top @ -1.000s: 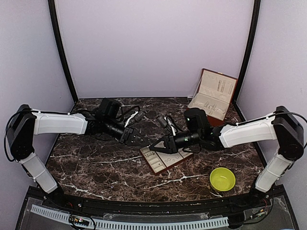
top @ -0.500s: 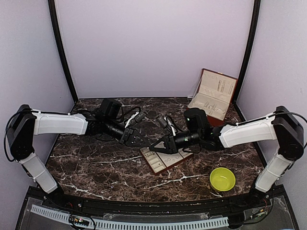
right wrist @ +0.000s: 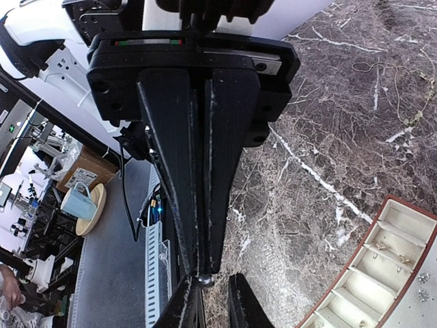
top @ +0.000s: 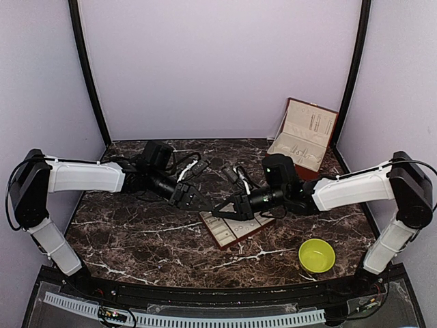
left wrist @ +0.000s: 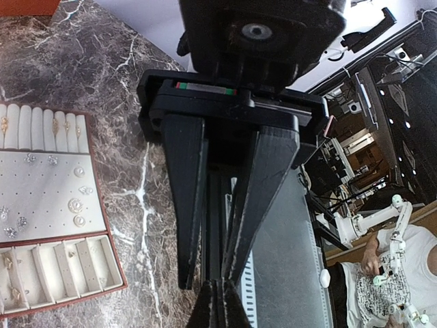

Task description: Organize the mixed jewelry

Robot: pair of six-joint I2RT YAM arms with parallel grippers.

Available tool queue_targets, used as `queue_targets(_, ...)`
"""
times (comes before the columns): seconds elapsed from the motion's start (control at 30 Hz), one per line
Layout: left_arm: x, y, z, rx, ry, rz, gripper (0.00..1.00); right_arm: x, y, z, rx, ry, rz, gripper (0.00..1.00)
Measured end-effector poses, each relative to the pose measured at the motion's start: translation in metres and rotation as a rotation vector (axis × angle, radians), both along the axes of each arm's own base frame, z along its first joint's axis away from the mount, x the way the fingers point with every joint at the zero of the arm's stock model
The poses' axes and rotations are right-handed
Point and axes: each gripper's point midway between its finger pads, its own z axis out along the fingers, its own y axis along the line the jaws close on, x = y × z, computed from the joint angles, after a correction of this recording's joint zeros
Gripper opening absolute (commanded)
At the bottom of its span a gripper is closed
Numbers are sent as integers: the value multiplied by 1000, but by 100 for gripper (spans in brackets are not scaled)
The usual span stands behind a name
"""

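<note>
The cream-lined tray (top: 231, 232) lies mid-table and holds several tiny studs (left wrist: 76, 205) and rings (left wrist: 6, 124) of the mixed jewelry. A thin chain loop (right wrist: 384, 69) lies on the bare marble. My right gripper (top: 217, 212) (right wrist: 205, 272) hovers by the tray's left corner, its fingers slightly parted near a tiny round stud (right wrist: 205, 281) at my left gripper's tips. My left gripper (top: 196, 199) (left wrist: 208, 283) is shut and points tip to tip at the right one. In the right wrist view one right fingertip sits right beside the stud.
A reddish-brown box (top: 304, 140) stands open at the back right. The yellow-green bowl (top: 316, 255) sits near the front right. Dark marble table (top: 136, 239) stretches to the left and front of the tray.
Both gripper tips have crept slightly closer together above the tray's left corner. The right jaws have eased a touch.
</note>
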Motion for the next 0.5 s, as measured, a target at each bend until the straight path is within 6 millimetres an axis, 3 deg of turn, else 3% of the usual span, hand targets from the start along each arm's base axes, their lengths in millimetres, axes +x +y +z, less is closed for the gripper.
queue_targets(0.5, -13, 1, 7, -18, 72, -50, 0, -9, -4, 9, 39, -21, 38, 26)
